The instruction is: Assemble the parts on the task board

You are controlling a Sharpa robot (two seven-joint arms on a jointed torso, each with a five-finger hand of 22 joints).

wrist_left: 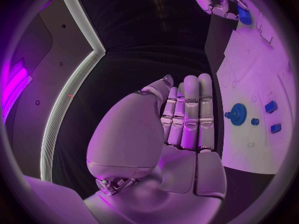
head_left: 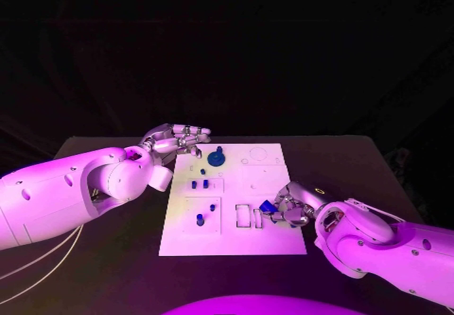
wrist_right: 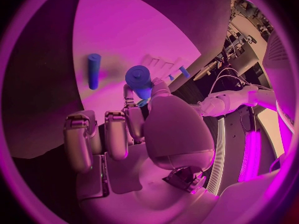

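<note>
The white task board (head_left: pixel 274 236) lies in the middle of the table. A blue gear-shaped part (head_left: pixel 216 157) stands near its far edge, with small blue pieces (head_left: pixel 199 185) in slots below it and two more (head_left: pixel 201 218) lower left. My left hand (head_left: pixel 175 141) hovers at the board's far left corner, fingers straight and holding nothing (wrist_left: pixel 184 129). My right hand (head_left: pixel 291 207) is over the board's right side and pinches a round blue part (wrist_right: pixel 138 77) between thumb and a finger. A blue peg (wrist_right: pixel 93 70) stands on the board beneath it.
The black table (head_left: pixel 113 275) surrounds the board, with bare strips on both sides. Empty rectangular slots (head_left: pixel 244 216) sit just left of my right hand. A round recess (head_left: pixel 257 155) marks the board's far right area.
</note>
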